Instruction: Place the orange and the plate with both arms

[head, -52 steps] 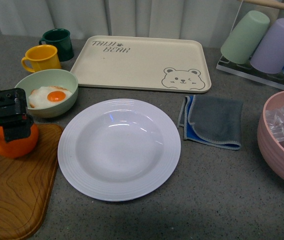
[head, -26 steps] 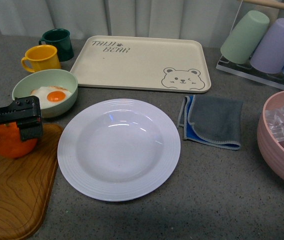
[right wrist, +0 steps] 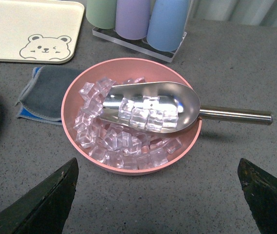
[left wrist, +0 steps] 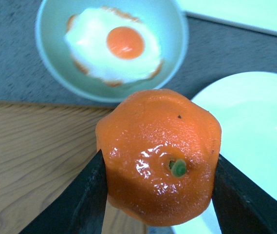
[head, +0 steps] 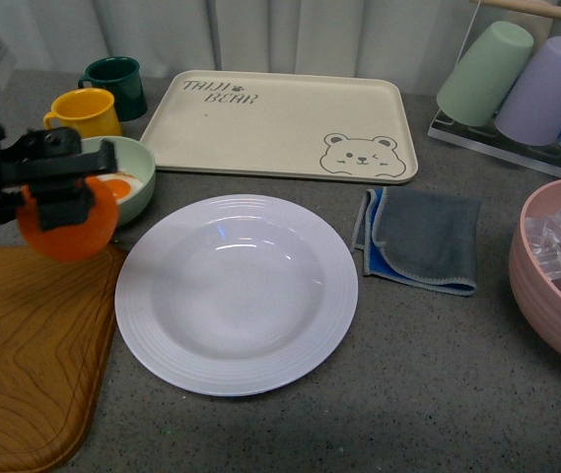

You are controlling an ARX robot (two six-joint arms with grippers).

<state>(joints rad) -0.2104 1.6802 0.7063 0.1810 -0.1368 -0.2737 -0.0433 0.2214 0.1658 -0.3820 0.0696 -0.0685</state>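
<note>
Orange [head: 67, 240] sits clamped in the left claw [head: 63, 193], whose two black fingers [left wrist: 87, 202] press on opposite sides of the fruit. Its green stem dot faces the wrist camera. The fruit hangs in the air with nothing touching it but the claw. Under the claw lies the corner of a wooden board [head: 24, 355], and just beyond the claw stands a pale green bowl [head: 142, 166] holding a fried egg [left wrist: 116, 46]. To the claw's right, close by, the plate [head: 162, 325] rests flat and bare on the grey counter [head: 438, 384]. In the wrist view its white rim reaches in beside the orange. Farther out past the claw stand a yellow mug [head: 83, 113] and a dark green mug [head: 117, 84], with a cream bear tray [head: 280, 118] to their right. The right claw [right wrist: 153, 204] hangs with its fingers spread wide and nothing between them. It is out of the front view. Below and ahead of that claw is a pink bowl [right wrist: 71, 95] of clear ice cubes [right wrist: 109, 144] with a metal scoop [right wrist: 235, 115] lying in it — the handle sticks out over the rim. A folded grey-and-blue cloth [right wrist: 48, 92] lies just beside the bowl, between it and the plate.
</note>
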